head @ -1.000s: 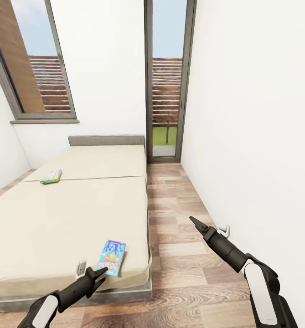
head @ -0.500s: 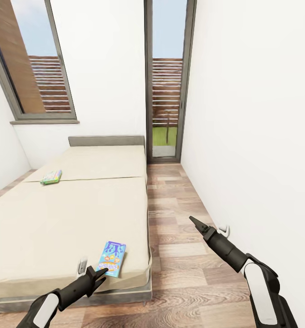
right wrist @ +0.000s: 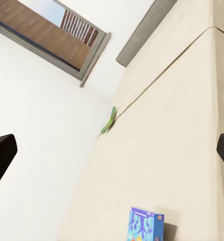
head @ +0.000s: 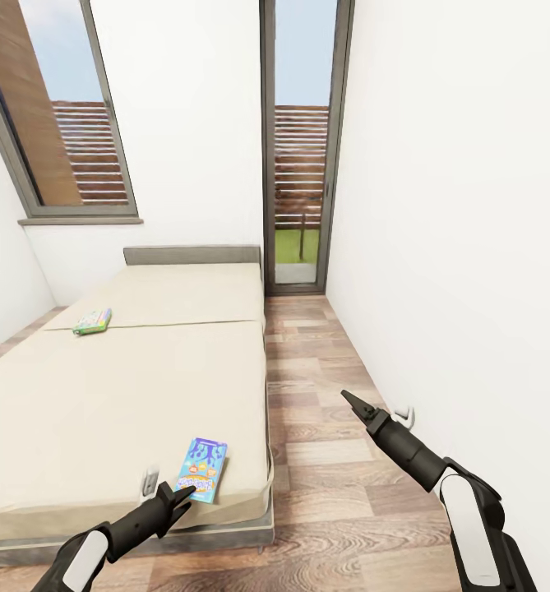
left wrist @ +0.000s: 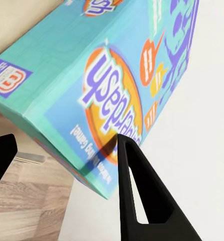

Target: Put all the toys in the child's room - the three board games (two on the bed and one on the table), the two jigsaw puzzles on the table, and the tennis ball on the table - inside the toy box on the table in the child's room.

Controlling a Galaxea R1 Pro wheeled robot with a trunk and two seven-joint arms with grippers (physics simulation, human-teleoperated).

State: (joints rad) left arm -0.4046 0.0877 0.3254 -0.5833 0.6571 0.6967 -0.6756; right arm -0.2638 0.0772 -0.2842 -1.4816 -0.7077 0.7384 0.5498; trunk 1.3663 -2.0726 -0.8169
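Note:
Two board games lie on the bed (head: pixel 102 395). A light blue one (head: pixel 202 469) rests near the mattress's front right corner, and a green-edged one (head: pixel 92 320) lies far back on the left. My left gripper (head: pixel 177 495) is open, just short of the blue box's near end. In the left wrist view the blue box (left wrist: pixel 117 75) looms close ahead of the spread gripper (left wrist: pixel 67 145), one finger (left wrist: pixel 142 201) over its printed face. My right gripper (head: pixel 353 403) hangs open over the floor, right of the bed. From that wrist I see the blue box (right wrist: pixel 144 227) and the green-edged box (right wrist: pixel 108 122).
A strip of wood-plank floor (head: pixel 324 460) runs between the bed and the white right wall (head: pixel 455 247). A tall glass door (head: pixel 303 156) stands at its far end and a window (head: pixel 57 115) sits above the grey headboard (head: pixel 192 253).
The view has crept slightly, so the bed and blue box sit a little lower in the picture. My left gripper has dipped slightly toward the box's near end. The right arm is still.

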